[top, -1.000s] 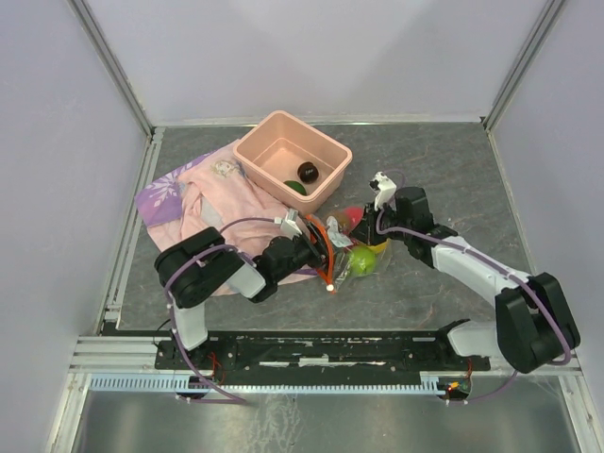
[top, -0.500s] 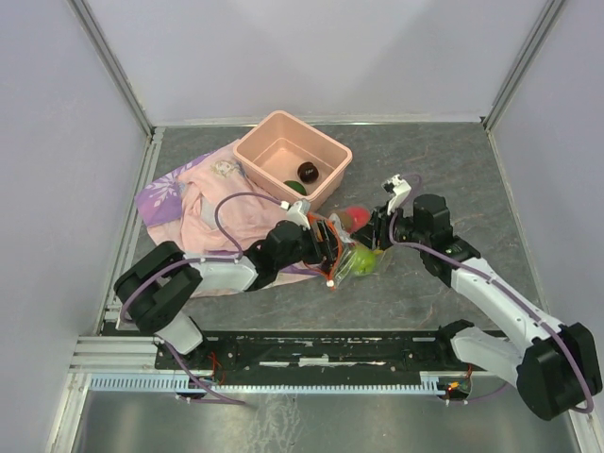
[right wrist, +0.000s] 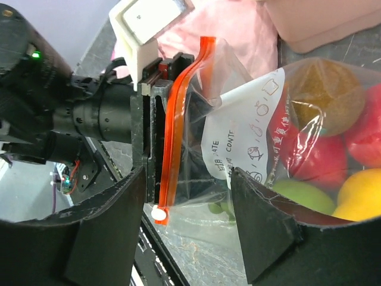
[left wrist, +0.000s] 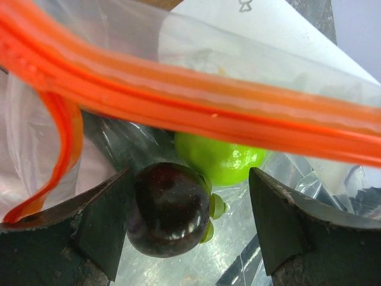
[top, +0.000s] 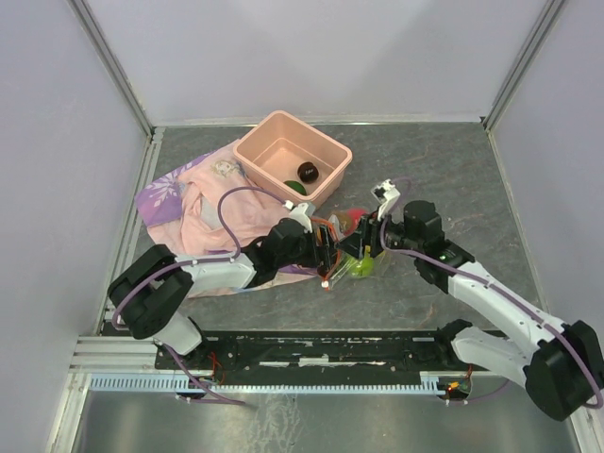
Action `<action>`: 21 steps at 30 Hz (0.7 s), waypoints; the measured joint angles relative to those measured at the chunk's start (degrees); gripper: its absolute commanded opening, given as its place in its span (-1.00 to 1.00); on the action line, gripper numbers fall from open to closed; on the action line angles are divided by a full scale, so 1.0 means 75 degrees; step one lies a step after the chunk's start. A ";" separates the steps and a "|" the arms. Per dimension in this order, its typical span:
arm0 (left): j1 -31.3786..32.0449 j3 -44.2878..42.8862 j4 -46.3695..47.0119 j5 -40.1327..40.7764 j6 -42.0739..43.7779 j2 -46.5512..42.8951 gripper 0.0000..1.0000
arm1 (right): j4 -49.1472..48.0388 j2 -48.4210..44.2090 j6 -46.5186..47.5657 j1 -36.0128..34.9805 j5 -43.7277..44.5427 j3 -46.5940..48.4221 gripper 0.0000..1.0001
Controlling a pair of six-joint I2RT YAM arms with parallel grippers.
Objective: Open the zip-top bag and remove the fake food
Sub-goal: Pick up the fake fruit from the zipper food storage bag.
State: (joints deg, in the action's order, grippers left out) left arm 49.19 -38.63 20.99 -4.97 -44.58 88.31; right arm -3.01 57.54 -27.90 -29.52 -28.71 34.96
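A: Where's the zip-top bag [right wrist: 238,134] now?

B: On the table [top: 453,179], front and middle, lying between the two arms. Its zip strip [right wrist: 178,113] runs roughly near-to-far, with the white slider [right wrist: 157,213] at the near end. The strip side faces the left arm. The bulging body with the fake food [right wrist: 315,158] lies toward the right arm.

A: And the claws?

B: The left claw [left wrist: 190,176] has its fingers apart, nose at the mouth, and the strip crosses just above it. The right claw [right wrist: 187,176] is also apart, straddling clear plastic beside the slider and gripping nothing.

A: Which one reaches in?

B: The left is nearer, I'd judge. A dark purple fruit [left wrist: 168,208] sits straight ahead between its fingers, close against one and clear of the other. A green fruit [left wrist: 220,158] is just behind it. Can't tell whether film lies between finger and fruit.

A: Risk?

B: Closing may pinch plastic along with the fruit.
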 measured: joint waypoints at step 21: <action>-0.0527 0.0358 0.0423 -0.0560 -0.0519 -0.0627 0.69 | 0.1279 0.0606 0.0970 -0.1789 0.2588 0.0685 -0.96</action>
State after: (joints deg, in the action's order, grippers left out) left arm 45.23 -35.94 24.16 -9.17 -48.47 83.61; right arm 6.59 62.08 -20.62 -42.94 -9.30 40.10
